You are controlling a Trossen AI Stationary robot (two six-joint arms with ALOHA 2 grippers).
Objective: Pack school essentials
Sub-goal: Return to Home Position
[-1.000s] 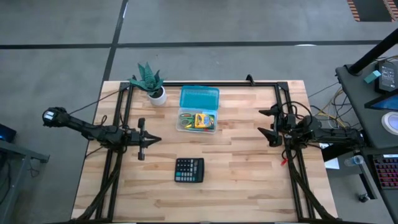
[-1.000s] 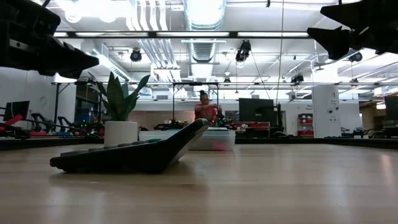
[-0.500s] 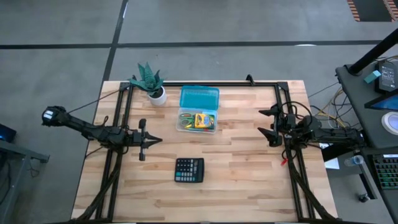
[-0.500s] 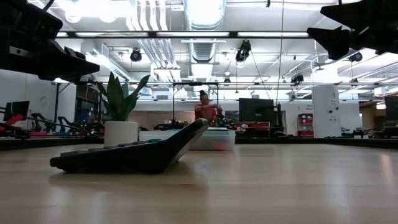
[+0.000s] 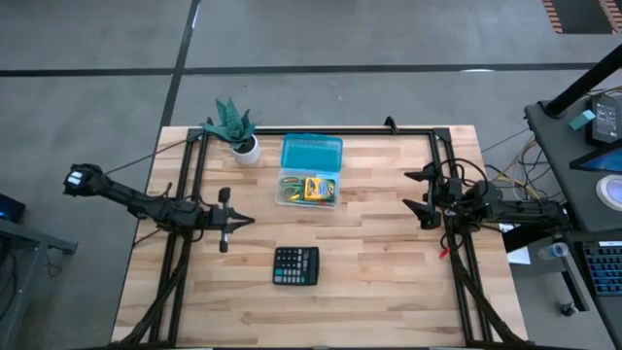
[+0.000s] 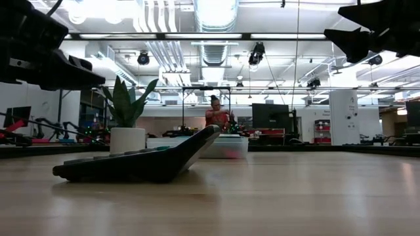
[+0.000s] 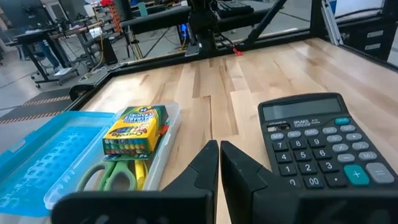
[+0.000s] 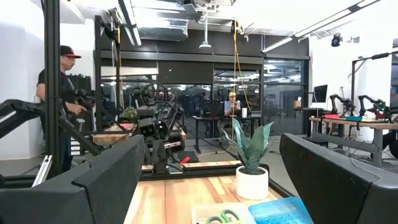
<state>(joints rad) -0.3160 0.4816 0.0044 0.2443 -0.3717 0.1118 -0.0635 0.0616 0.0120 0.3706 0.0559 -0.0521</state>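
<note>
A clear pencil case [image 5: 309, 189] lies on the table with its blue lid [image 5: 311, 154] folded open toward the far edge. Inside it are a yellow crayon box [image 7: 135, 129] and green-handled scissors [image 7: 107, 178]. My left gripper [image 5: 249, 222] is shut and hovers left of the case and above the table, its fingers [image 7: 219, 167] pointing between the case and the calculator [image 5: 295, 264]. My right gripper [image 5: 414, 192] is open and waits high above the table's right side, facing the case. A small red thing [image 7: 237, 52] lies near the right arm's base.
A black calculator [image 7: 317, 144] lies near the table's near middle, right beside the left gripper's line. A green plant in a white pot [image 5: 239, 131] stands at the far left, beside the case lid. A black frame edges the table. People show in the room beyond.
My left gripper has sunk a little toward the table, staying shut. The right arm, the case and the calculator have kept still.
</note>
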